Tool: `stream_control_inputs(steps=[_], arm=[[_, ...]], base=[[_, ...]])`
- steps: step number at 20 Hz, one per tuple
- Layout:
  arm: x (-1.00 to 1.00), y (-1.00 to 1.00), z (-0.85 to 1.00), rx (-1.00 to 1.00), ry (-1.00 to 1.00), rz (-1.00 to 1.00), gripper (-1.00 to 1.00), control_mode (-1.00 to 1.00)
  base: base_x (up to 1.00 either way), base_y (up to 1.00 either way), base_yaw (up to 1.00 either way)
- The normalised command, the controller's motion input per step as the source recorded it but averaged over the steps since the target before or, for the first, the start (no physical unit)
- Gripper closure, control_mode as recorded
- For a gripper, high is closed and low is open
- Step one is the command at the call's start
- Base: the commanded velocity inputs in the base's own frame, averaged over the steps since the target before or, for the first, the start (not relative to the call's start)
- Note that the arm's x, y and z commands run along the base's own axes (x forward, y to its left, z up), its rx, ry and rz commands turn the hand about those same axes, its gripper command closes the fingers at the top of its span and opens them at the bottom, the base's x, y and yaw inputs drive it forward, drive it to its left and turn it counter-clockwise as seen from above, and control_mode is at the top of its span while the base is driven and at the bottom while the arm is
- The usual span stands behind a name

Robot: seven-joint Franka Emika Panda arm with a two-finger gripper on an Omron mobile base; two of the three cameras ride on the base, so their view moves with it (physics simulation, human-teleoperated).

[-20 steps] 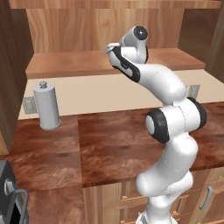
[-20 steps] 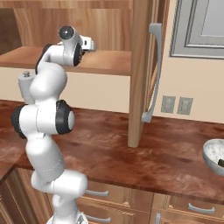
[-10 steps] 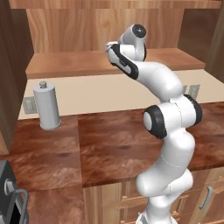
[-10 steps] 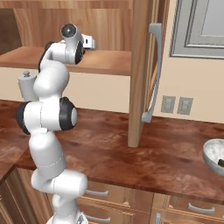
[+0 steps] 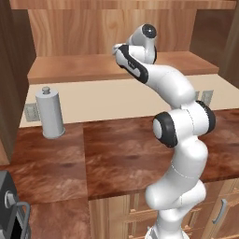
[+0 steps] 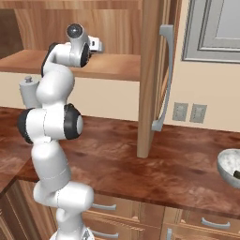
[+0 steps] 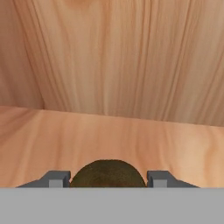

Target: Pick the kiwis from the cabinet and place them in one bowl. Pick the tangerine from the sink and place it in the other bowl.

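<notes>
A dark olive-brown kiwi (image 7: pixel 107 174) sits on the light wood shelf of the cabinet (image 7: pixel 109 140), right in front of the back panel. My gripper (image 7: pixel 107 180) is shut on it, one finger tip against each side. From the base views the arm reaches up into the cabinet (image 5: pixel 70 65), and the hand (image 6: pixel 95 45) hovers just above the shelf. A whitish-grey bowl (image 6: pixel 227 161) stands on the counter at the far right edge, with a small dark shape inside it. The tangerine and the sink are out of view.
The cabinet's brown door (image 6: pixel 150 70) with its grey bar handle (image 6: pixel 164 79) stands open to the right of the hand. A grey paper-towel holder (image 5: pixel 50 114) stands on the brown counter (image 5: pixel 116 158) by the wall. A dark appliance corner (image 5: pixel 9 205) shows at lower left.
The jaws have closed in from wide open onto the kiwi's sides. The arm has barely shifted in the cabinet.
</notes>
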Motion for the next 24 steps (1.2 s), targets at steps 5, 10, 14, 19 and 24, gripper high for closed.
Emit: stream_control_inputs(steps=[5, 10, 14, 19, 24], arm=[[-0.04, 0.0, -0.02, 0.0, -0.12, 0.0, 1.0, -1.0], [-0.2, 0.0, 0.0, 0.0, -0.2, -0.02, 1.0, -1.0], [-0.51, -0.1, 0.05, 0.0, -0.08, -0.02, 1.0, -1.0], [-0.54, -0.13, 0.35, 0.0, -0.01, -0.04, 1.0, -1.0], [-0.56, -0.16, 0.45, 0.0, 0.0, -0.04, 1.0, -1.0]], base=[[0.0, 0.0, 0.0], [0.0, 0.0, 0.0], [0.0, 0.0, 0.0], [0.0, 0.0, 0.0], [0.0, 0.0, 0.0]])
